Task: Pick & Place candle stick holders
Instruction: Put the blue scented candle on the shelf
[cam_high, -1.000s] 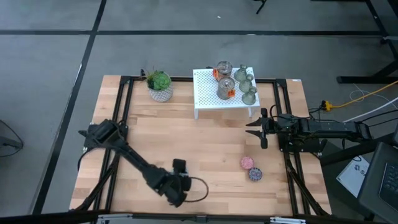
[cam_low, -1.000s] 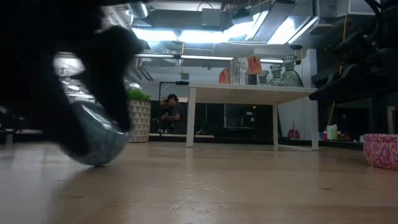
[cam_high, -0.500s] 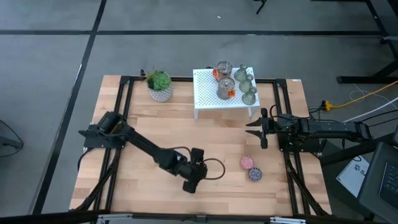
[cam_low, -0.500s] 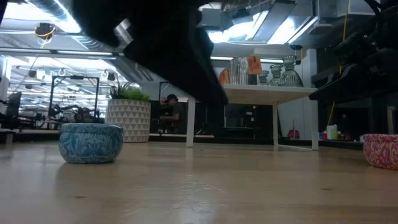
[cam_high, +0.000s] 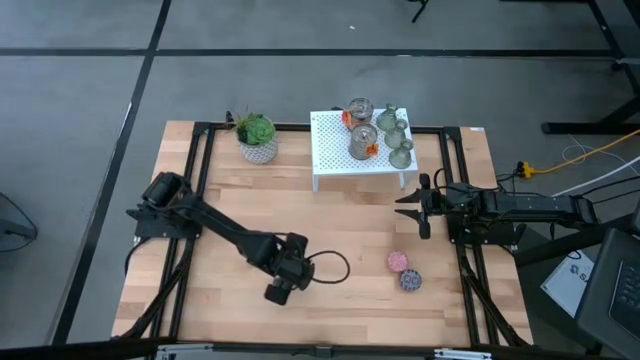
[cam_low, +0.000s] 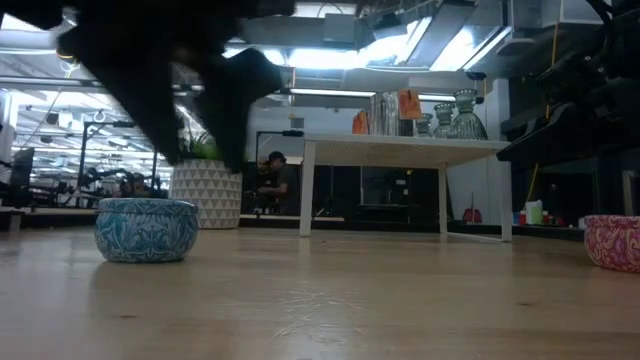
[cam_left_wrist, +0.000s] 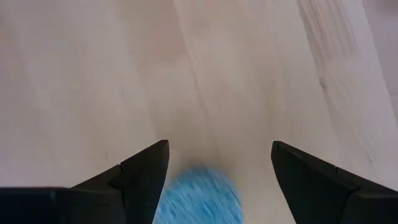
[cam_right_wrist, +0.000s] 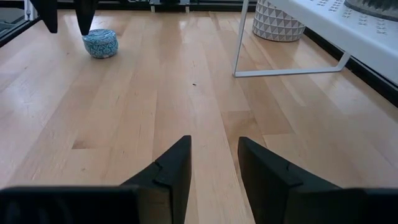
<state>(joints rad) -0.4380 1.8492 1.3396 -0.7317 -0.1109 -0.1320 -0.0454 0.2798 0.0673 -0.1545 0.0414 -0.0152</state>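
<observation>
Over the near middle of the bench, the left jaws are opened wide and nothing is held; a blue disc is seen just under the gap between them. Just behind the right jaws, the candle stick holders are set close together on a white shelf. They are judged hard, smooth, light and easily broken, so the narrow top should be gripped softly. The right jaws are parted a little, and nothing is held.
</observation>
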